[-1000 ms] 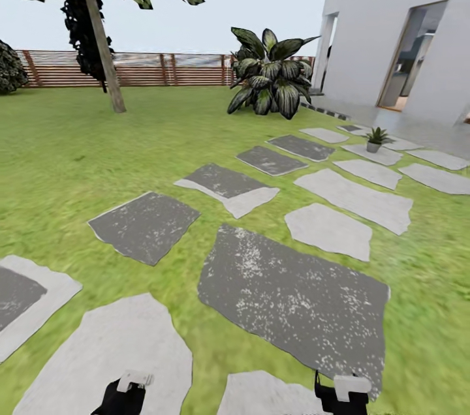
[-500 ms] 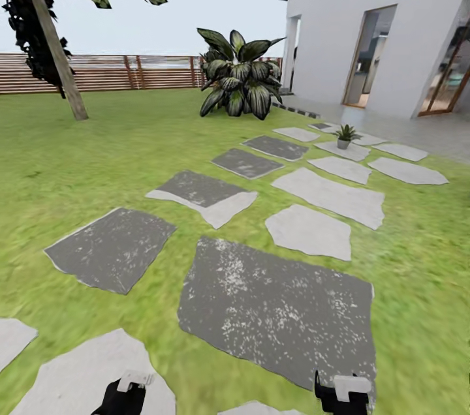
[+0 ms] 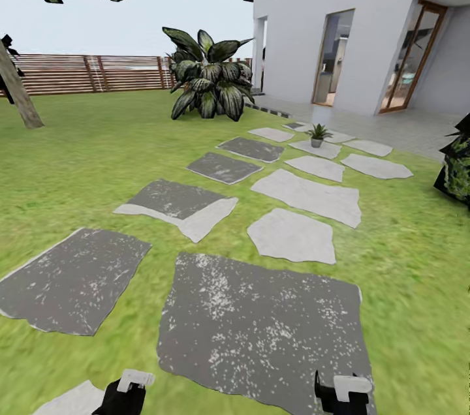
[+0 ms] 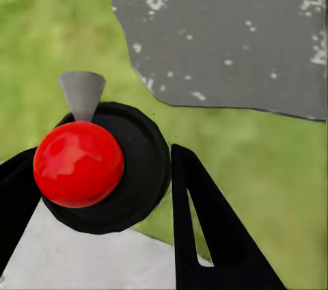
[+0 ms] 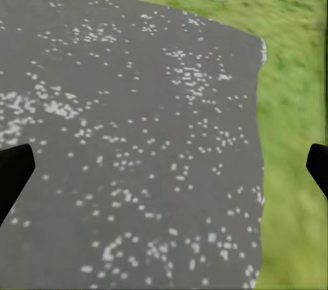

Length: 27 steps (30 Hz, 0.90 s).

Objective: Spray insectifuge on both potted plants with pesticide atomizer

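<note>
The pesticide atomizer is in view. I am over the garden lawn point(image 3: 78, 160) with its grey stepping stones point(image 3: 261, 330). A small potted plant point(image 3: 318, 134) with spiky green leaves stands on a far stone near the house. My left gripper point(image 4: 96, 160) is closed on the atomizer, a red dome on a black round body point(image 4: 78, 163) between its fingers. Held wide open over a dark speckled stone point(image 5: 137, 139), my right gripper point(image 5: 164, 167) has nothing between its fingers. Both arms point(image 3: 127, 395) point(image 3: 343, 395) sit low at the head view's bottom edge.
A large dark broad-leaved shrub point(image 3: 205, 82) stands at the house corner. The white house point(image 3: 365, 23) with open doorways fills the right. A brown slatted fence point(image 3: 85, 72) runs along the back, a tree trunk point(image 3: 16, 98) is far left, and dark foliage point(image 3: 457, 167) pokes in at right.
The whole head view has shifted left, so the camera has turned right: tree and shrub slid left and more of the house shows. Both arms hold the same pose.
</note>
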Available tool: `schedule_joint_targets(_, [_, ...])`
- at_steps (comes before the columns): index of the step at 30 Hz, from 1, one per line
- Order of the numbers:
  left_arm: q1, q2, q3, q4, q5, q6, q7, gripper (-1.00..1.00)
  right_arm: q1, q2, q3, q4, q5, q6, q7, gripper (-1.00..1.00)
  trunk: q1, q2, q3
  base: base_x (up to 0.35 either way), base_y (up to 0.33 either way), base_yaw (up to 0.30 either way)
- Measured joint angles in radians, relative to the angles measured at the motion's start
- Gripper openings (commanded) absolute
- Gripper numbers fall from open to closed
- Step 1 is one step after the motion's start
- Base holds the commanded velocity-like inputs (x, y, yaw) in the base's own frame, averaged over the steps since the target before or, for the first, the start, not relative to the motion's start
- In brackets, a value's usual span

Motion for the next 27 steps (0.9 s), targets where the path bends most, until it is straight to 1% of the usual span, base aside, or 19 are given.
schedule_joint_targets(17, [0.0,0.0,0.0,0.0,0.0,0.0,0.0,-1.0,0.0,0.0,0.0,0.0,0.0,0.0,0.0,1.0,0.0,0.0,0.0,0.308,0.113,-0.248])
schedule_joint_targets(23, [0.0,0.003,0.0,0.0,0.0,0.0,0.0,-1.0,0.0,0.001,0.0,0.0,0.0,0.0,0.0,1.0,0.0,0.0,0.0,0.308,0.113,-0.181])
schedule_joint_targets(27, [0.0,0.003,0.0,0.0,0.0,0.0,0.0,-1.0,0.0,0.001,0.0,0.0,0.0,-0.001,-0.001,1.0,0.0,0.0,0.0,0.308,0.113,-0.065])
